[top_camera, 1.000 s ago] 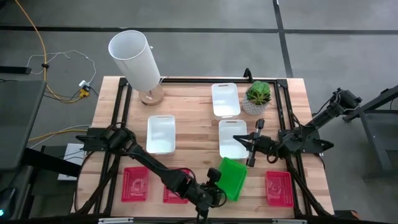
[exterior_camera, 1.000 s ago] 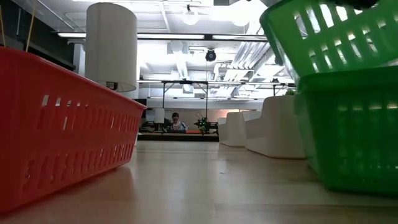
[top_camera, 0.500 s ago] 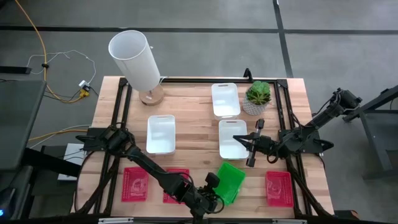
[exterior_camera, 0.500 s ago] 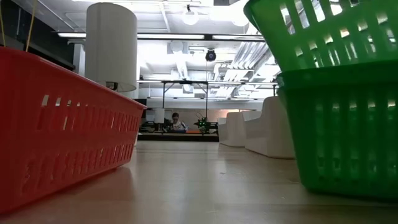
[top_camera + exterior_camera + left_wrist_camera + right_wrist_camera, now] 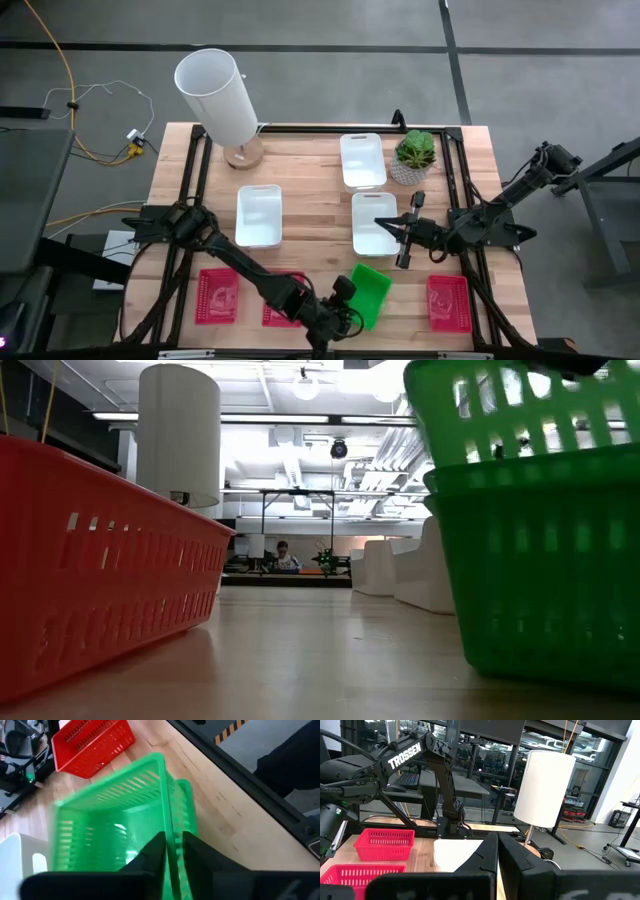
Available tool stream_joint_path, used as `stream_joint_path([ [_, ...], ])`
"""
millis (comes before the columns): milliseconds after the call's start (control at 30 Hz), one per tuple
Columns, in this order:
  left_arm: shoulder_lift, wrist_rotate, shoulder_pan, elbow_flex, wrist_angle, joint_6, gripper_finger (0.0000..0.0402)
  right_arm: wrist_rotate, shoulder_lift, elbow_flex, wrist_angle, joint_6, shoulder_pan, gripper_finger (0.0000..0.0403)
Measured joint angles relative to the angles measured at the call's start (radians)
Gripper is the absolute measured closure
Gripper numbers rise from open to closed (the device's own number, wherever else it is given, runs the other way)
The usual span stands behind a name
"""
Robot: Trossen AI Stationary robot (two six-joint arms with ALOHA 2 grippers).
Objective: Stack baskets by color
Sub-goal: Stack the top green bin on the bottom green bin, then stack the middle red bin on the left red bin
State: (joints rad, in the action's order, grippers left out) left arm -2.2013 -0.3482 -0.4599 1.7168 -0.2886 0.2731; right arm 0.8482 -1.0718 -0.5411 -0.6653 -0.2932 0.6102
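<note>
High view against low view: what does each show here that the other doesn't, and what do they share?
Only the high view shows both arms: the left gripper at the green basket's rim and the right gripper hanging shut beside a white basket, plus the potted plant.

Only the low view shows the green basket tilted in a second green basket, and a person in the room beyond.

Both show a red basket, the tall white cylinder and white baskets.
</note>
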Motion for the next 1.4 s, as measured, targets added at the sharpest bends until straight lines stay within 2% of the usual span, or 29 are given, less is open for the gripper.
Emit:
stream_joint_path([
  [233,0.008,-0.013,-0.002,0.0,-0.004,0.0,0.0247,0.001,0.0,0.0,0.012,0.004,0.0,0.0403],
  [333,0.024,-0.061,-0.007,0.008,-0.067,-0.003,0.0221,0.001,0.0,0.0,0.016,0.006,0.0,0.0403],
  [533,0.107,-0.12,-0.013,0.066,-0.343,-0.127,0.0209,0.004,0.0,0.0,0.036,0.023,0.0,0.0403],
  [633,0.188,-0.165,-0.012,0.03,-0.441,-0.209,0.0209,0.004,0.0,0.0,0.039,0.028,0.0,0.0403],
  [733,0.313,-0.241,-0.017,-0.056,-0.445,-0.277,0.0209,0.003,0.0,0.0,0.04,0.031,0.0,0.0403],
  [867,0.51,-0.341,-0.042,-0.264,-0.294,-0.312,0.0209,-0.008,-0.001,0.0,0.053,0.037,0.0,0.0403],
  [1033,0.78,-0.416,-0.089,-0.616,0.079,-0.314,0.0209,-0.023,-0.001,0.0,0.057,0.057,-0.002,0.0403],
  [1233,1.026,-0.427,-0.106,-1.034,0.554,-0.299,0.0209,-0.037,-0.001,0.0,0.056,0.057,-0.002,0.0403],
  [1400,1.145,-0.428,-0.101,-1.286,0.92,-0.263,0.0209,-0.063,-0.001,0.0,0.062,0.058,-0.002,0.0403],
])
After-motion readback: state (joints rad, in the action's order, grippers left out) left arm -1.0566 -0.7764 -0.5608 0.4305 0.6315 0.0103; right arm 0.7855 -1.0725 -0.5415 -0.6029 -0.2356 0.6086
